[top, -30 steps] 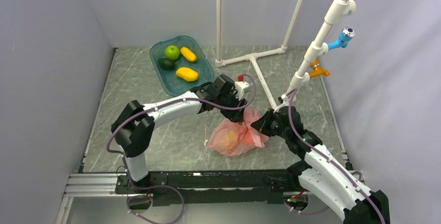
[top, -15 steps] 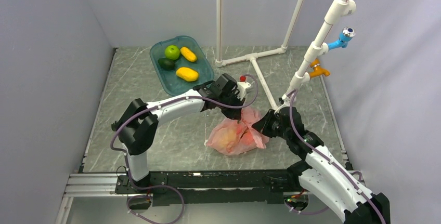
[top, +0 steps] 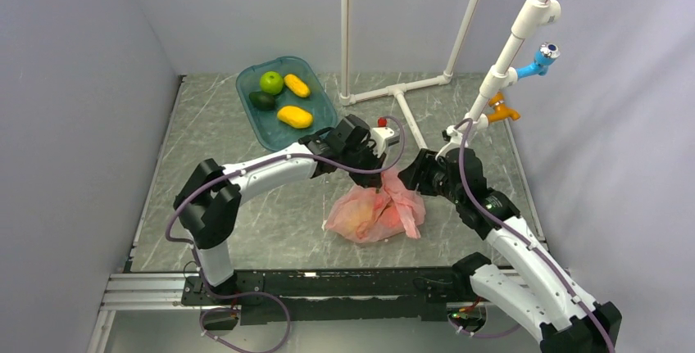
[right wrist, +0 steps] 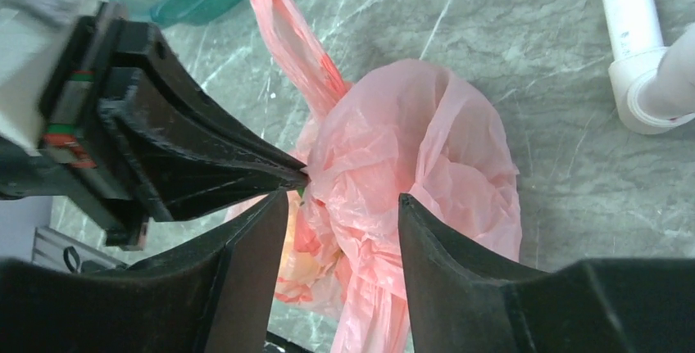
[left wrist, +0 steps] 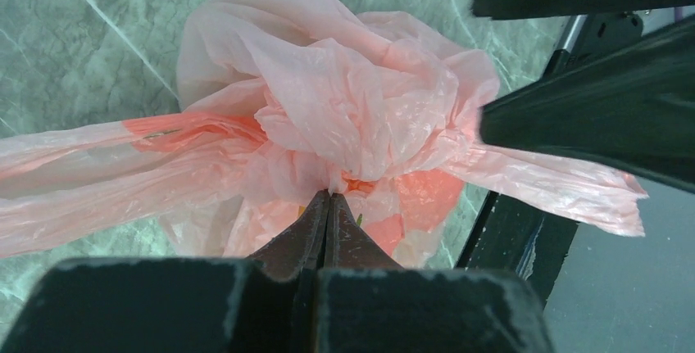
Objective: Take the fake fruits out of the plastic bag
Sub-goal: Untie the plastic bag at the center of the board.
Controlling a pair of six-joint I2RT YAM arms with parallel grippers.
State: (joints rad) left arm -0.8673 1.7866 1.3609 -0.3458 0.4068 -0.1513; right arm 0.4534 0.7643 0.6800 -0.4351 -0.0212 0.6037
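The pink plastic bag [top: 377, 212] lies crumpled on the marble table between the two arms. A yellowish fake fruit [top: 356, 215] shows faintly through its film. My left gripper [left wrist: 329, 195] is shut, pinching a fold of the bag [left wrist: 352, 107] at its gathered top. My right gripper [right wrist: 342, 199] is open just above the bag [right wrist: 426, 140], with no film between its fingers [right wrist: 262, 238]. The left gripper's tip [right wrist: 299, 175] nearly meets the right one. Two yellow-orange mango-like fruits [top: 295, 116] lie on the tray.
The teal tray [top: 320, 111] at the back left also holds a green apple [top: 271, 83] and a dark avocado [top: 262, 101]. A white pipe frame [top: 399, 91] stands behind the bag, its base running close to the right arm.
My left gripper closed on the bag's top fold. My right gripper let go of the bag, opened and drew up and back a little.
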